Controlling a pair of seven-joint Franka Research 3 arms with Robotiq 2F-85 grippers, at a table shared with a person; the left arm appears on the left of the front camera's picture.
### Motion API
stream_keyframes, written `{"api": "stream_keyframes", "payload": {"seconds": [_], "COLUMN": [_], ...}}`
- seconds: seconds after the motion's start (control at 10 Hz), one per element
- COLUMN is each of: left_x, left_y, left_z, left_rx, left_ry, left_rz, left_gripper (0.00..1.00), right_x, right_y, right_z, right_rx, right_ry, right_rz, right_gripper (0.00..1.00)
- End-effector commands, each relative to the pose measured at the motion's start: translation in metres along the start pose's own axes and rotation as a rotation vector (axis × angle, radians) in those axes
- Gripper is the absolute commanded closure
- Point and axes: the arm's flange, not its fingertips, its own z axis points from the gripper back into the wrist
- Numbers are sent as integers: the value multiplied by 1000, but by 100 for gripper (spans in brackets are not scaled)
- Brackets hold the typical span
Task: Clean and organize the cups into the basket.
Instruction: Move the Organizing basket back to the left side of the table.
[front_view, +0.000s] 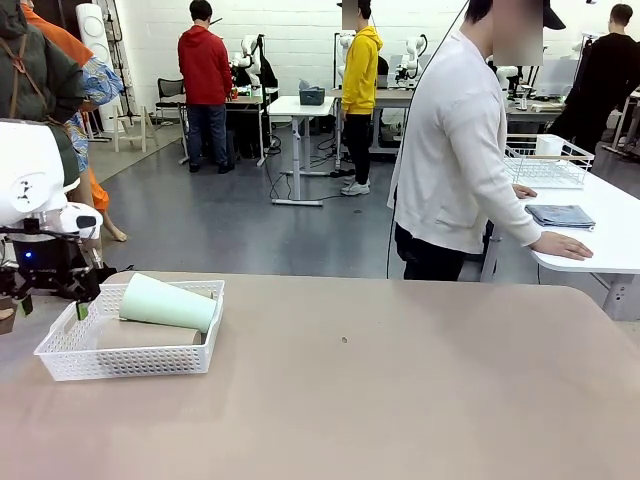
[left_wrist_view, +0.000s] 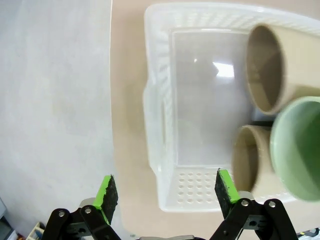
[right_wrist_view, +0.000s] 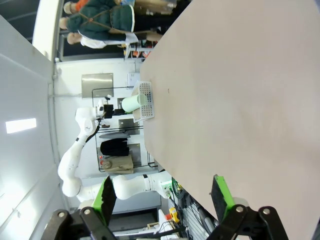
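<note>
The white lattice basket (front_view: 130, 362) sits at the table's far left. A mint green cup (front_view: 168, 303) lies on its side on top, with a tan cup (front_view: 150, 336) under it behind the lattice. My left gripper (front_view: 45, 310) hovers open just left of the basket, holding nothing. From above, the left gripper (left_wrist_view: 165, 189) is open over the basket's (left_wrist_view: 155, 115) handle end. Two tan cups (left_wrist_view: 270, 65) (left_wrist_view: 247, 160) and the mint cup (left_wrist_view: 300, 150) lie at the far side, mouths facing the camera. My right gripper (right_wrist_view: 164, 197) is open and bare above the table (right_wrist_view: 240, 100); the basket (right_wrist_view: 146, 100) is far off.
A person in a white top (front_view: 455, 150) stands beyond the far edge, hands on a neighbouring white table with a wire basket (front_view: 545, 165) and a folded blue cloth (front_view: 560, 215). A small dark speck (front_view: 344, 340) marks the tan tabletop.
</note>
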Motion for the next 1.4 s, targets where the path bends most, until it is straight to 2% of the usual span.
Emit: {"api": "stream_keyframes", "payload": {"seconds": [0.0,0.1,0.2,0.4,0.7,0.8,1.3], "left_x": [-53,-71,-90,-109,-101,-115,-115], "left_y": [-45,-61,-76,-94,-97,-98,-98], "left_z": [64,97,123,147,128,154,154], "left_rx": [20,11,-25,-84,-78,-82,-82], "left_ry": [-177,-223,-244,-237,-184,-227,-227], "left_rz": [41,102,80,87,103,80,80], "left_gripper": [0,0,0,0,0,0,0], "right_x": [1,1,1,1,1,1,1], "right_y": [-1,-1,-1,-1,-1,-1,-1], "right_z": [1,1,1,1,1,1,1], "right_rx": [-4,-4,-4,-4,-4,-4,-4], "right_ry": [-3,-3,-3,-3,-3,-3,-3], "right_rz": [5,5,5,5,5,5,5], "right_gripper": [0,0,0,0,0,0,0]}}
